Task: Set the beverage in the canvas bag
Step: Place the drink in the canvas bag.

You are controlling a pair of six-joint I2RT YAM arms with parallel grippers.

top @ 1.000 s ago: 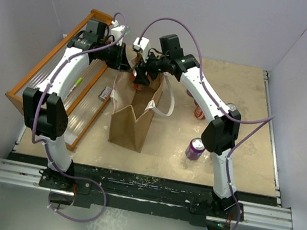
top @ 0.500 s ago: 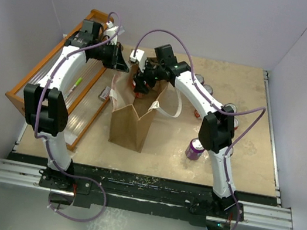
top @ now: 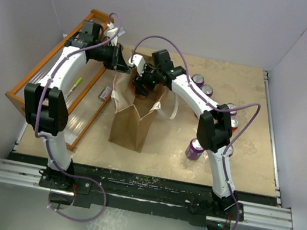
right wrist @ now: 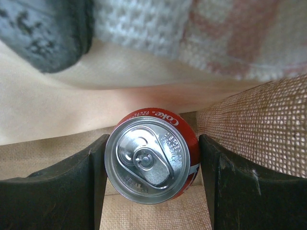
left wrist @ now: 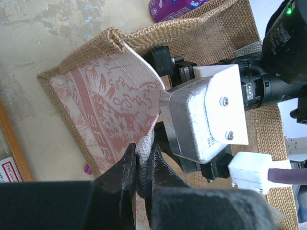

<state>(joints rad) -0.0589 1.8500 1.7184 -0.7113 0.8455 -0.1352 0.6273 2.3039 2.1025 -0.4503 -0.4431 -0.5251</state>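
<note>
The canvas bag (top: pixel 128 127) stands upright mid-table, its mouth pulled open. My left gripper (top: pixel 123 64) is at the bag's far left rim; in the left wrist view it (left wrist: pixel 143 162) is shut on the white woven rim (left wrist: pixel 145 143). My right gripper (top: pixel 142 83) reaches down into the bag's mouth. The right wrist view shows a red Coke can (right wrist: pixel 151 155), the beverage, top up between that gripper's (right wrist: pixel 152 159) two dark fingers, with burlap wall (right wrist: pixel 254 129) and the bag's floor around it.
An orange slatted rack (top: pixel 58 83) lies left of the bag, a small packet (top: pixel 105 93) beside it. A purple can (top: pixel 195 149) stands right of the bag, and several more cans (top: pixel 203 85) sit behind the right arm. The box walls enclose the table.
My right gripper has moved lower, carrying the can into the bag's mouth. The left gripper has kept its hold on the rim with only a slight shift.
</note>
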